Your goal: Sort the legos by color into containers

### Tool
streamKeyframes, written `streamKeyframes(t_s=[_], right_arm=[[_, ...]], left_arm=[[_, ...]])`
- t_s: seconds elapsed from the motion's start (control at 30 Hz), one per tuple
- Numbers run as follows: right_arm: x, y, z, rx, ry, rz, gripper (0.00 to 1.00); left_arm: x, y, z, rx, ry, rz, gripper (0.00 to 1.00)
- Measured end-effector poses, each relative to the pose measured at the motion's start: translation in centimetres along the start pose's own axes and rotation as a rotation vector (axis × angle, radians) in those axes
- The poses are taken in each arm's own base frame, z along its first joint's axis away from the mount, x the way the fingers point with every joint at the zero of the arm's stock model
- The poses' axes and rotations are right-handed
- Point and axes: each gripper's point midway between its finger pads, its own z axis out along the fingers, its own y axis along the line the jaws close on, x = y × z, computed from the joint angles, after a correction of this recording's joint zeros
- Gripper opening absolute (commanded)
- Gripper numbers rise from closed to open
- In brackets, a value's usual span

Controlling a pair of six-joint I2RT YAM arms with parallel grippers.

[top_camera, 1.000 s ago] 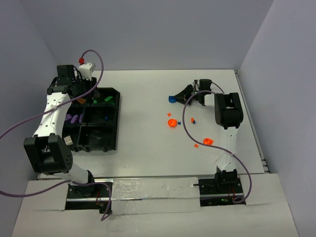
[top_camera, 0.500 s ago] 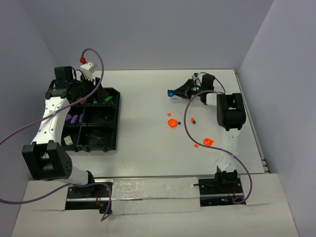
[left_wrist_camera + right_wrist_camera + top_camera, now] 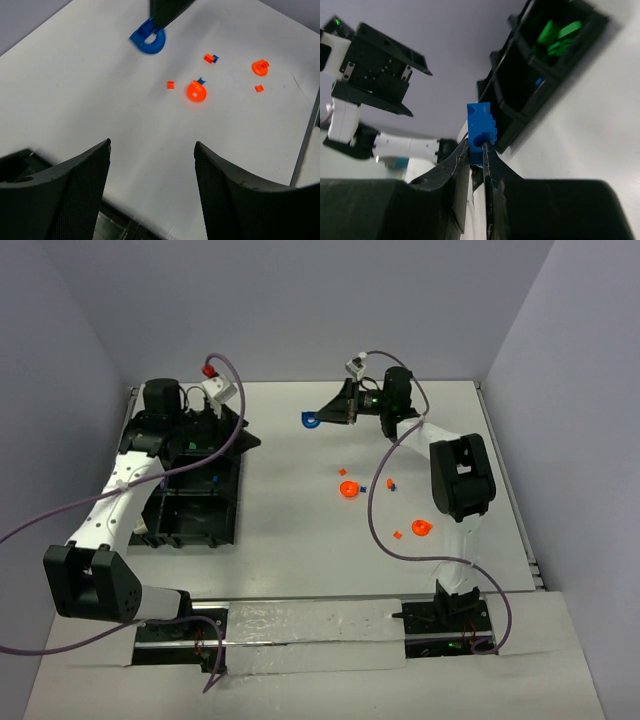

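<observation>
You have the blue arch brick (image 3: pixel 312 420) pinched in the right gripper (image 3: pixel 476 149), off the table. Orange pieces (image 3: pixel 348 489) lie scattered mid-table. Black compartment tray (image 3: pixel 185 522), left, holds green bricks (image 3: pixel 555 35).

The white worktop (image 3: pixel 290 540) carries a black compartment tray (image 3: pixel 238 510), which sits below the left fingers (image 3: pixel 75 190). Loose pieces lie scattered ahead of those fingers, nearer the arm bases than the right fingers (image 3: pixel 452 175). They are a round orange piece (image 3: pixel 196 91) with a blue bit (image 3: pixel 201 80) just beside it, a second round orange piece (image 3: pixel 259 67), a small orange bit (image 3: pixel 170 85), another orange bit (image 3: pixel 258 88), and an orange-and-blue pair (image 3: pixel 211 58).
</observation>
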Motion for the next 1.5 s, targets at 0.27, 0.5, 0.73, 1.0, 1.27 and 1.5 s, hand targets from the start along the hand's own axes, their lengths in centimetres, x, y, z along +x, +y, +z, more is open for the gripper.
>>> streamKeyframes(t_s=[0.27,0.5,0.73,1.0,1.27,1.5], right_arm=[[3.9,4.8,3.7,-0.104,0.157,-0.079,0.00],[5.1,7.5,4.0,-0.143,0.208,-0.127,0.00],[6.6,7.0,4.2,-0.121,0.249,-0.126,0.00],[7.8,6.1,4.4,-0.093,0.288,-0.120,0.00],[7.9,6.1,4.4,-0.090,0.291,-0.107,0.00],[7.5,6.7,4.5,-0.101,0.281,-0.099,0.00]], left_arm=[[0.5,-3.8,3.4,0.119,-0.028,0.176,0.68],[0.5,-3.9,4.1,0.110,-0.069,0.288,0.57],[-1.2,-3.6,3.8,0.054,-0.134,0.391,0.46],[-2.1,-4.0,3.9,0.052,-0.160,0.456,0.54],[-2.0,-4.4,4.2,0.068,-0.159,0.485,0.53],[-1.2,-4.9,5.2,0.094,-0.139,0.501,0.49]])
